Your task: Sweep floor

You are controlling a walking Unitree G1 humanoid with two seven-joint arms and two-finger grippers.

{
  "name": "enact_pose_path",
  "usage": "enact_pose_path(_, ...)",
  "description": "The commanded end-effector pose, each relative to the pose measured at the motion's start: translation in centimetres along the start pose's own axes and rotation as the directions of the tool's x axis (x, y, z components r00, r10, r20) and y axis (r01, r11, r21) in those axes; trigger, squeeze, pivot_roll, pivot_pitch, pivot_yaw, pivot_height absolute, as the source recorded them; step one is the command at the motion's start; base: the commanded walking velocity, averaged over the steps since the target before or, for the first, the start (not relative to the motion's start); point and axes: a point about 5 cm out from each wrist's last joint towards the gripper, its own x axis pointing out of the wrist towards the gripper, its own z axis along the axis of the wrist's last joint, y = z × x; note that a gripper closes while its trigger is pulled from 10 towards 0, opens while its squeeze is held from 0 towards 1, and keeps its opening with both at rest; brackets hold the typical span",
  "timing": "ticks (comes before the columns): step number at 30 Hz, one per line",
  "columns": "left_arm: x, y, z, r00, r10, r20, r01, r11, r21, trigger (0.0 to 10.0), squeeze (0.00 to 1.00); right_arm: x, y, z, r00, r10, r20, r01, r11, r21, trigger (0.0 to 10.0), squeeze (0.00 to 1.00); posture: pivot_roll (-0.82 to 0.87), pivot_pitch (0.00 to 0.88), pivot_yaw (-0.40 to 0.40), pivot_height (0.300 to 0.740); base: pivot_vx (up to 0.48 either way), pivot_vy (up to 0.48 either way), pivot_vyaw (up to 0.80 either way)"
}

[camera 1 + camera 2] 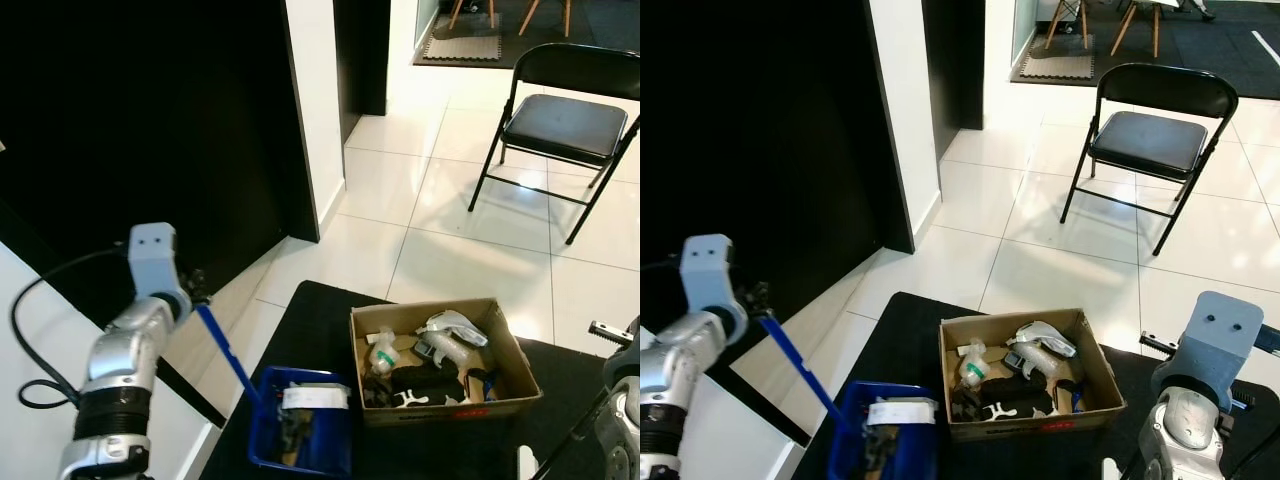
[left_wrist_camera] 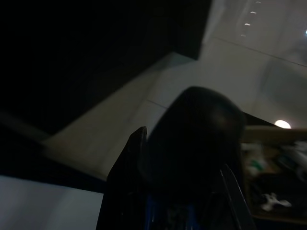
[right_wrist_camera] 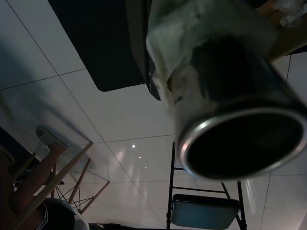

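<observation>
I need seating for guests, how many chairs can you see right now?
1 whole: the black folding chair on the white tiles beyond the cardboard box. Wooden chair legs show at the far mat; more may be hidden.

On my right wrist feed I see a shiny metal tube with a dark open end close to the lens, glossy white tiled floor, a black folding chair and wooden chair legs.
</observation>
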Motion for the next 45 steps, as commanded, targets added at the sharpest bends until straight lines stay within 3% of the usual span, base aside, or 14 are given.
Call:
enact_pose_path(1,-0.3,1.8,0.9,0.997,0.069,0.035,-0.07,0.997,0.034,10.0,0.0,-0.1,0.3,0.1,1.0,0.014,0.014,-0.014,1.0,0.01,10.0,0.0,-0.07,0.09,0.095,0.74,0.0,0.0,0.0)
enact_pose_path(5,-0.5,3.0,0.7,0.993,0.116,0.031,-0.117,0.992,0.05,10.0,0.0,-0.2,0.6,0.0,1.0,0.023,0.012,-0.023,1.0,0.012,10.0,0.0,-0.07,0.091,0.094,0.74,0.0,0.0,0.0)
enact_pose_path(6,-0.7,4.2,1.0,0.987,0.156,0.026,-0.156,0.988,-0.017,10.0,0.0,-0.2,0.8,-0.1,0.999,0.03,0.012,-0.03,0.999,0.013,10.0,0.0,-0.07,0.091,0.094,0.74,0.0,0.0,0.0)
enact_pose_path(8,-0.8,4.4,1.2,0.986,0.166,0.026,-0.164,0.985,-0.052,10.0,0.0,-0.2,0.8,-0.1,0.999,0.031,0.012,-0.031,0.999,0.013,10.0,0.0,-0.07,0.091,0.094,0.74,0.0,0.0,0.0)
enact_pose_path(10,-0.8,4.8,2.4,0.982,0.182,0.055,-0.176,0.979,-0.104,10.0,0.0,-0.1,0.9,-0.1,0.999,0.036,0.012,-0.036,0.999,0.013,10.0,0.0,-0.07,0.087,0.084,0.74,0.0,0.0,0.0)
enact_pose_path(18,-0.8,6.0,6.4,0.958,0.242,0.155,-0.223,0.966,-0.129,10.0,0.0,0.0,1.2,-0.1,0.999,0.047,0.015,-0.047,0.999,0.015,10.0,0.0,-0.06,0.083,0.085,0.74,0.0,0.0,0.0)
enact_pose_path(22,-1.2,7.0,9.4,0.937,0.267,0.226,-0.237,0.96,-0.15,10.0,0.0,0.0,1.2,-0.1,0.999,0.047,0.015,-0.047,0.999,0.017,10.0,0.0,-0.06,0.082,0.088,0.74,0.0,0.0,0.0)
enact_pose_path(27,-1.3,7.1,10.2,0.935,0.262,0.24,-0.229,0.961,-0.157,10.0,0.0,0.0,1.2,-0.2,0.999,0.047,0.014,-0.047,0.999,0.017,10.0,0.0,-0.06,0.082,0.088,0.74,0.0,0.0,0.0)
enact_pose_path(30,-1.2,5.4,12.0,0.949,0.201,0.244,-0.157,0.97,-0.187,10.0,0.0,-0.1,1.4,-0.4,0.999,0.05,0.009,-0.05,0.999,0.017,10.0,0.0,-0.06,0.086,0.091,0.74,0.0,0.0,0.0)
enact_pose_path(35,-0.8,3.4,12.7,0.957,0.143,0.252,-0.093,0.975,-0.202,10.0,0.0,-0.2,1.6,-0.6,0.999,0.054,0.003,-0.054,0.998,0.017,10.0,0.0,-0.05,0.088,0.09,0.74,0.0,0.0,0.0)
enact_pose_path(39,-0.5,-0.3,14.2,0.958,0.057,0.282,0.006,0.976,-0.219,10.0,0.0,-0.3,2.0,-0.8,0.998,0.064,-0.004,-0.064,0.998,0.018,10.0,0.0,-0.05,0.092,0.093,0.74,0.0,0.0,0.0)
enact_pose_path(45,-0.4,-4.1,15.2,0.957,-0.035,0.286,0.105,0.967,-0.233,10.0,0.0,-0.5,2.1,-1.1,0.998,0.067,-0.01,-0.067,0.998,0.02,10.0,0.0,-0.06,0.093,0.098,0.74,0.0,0.0,0.0)
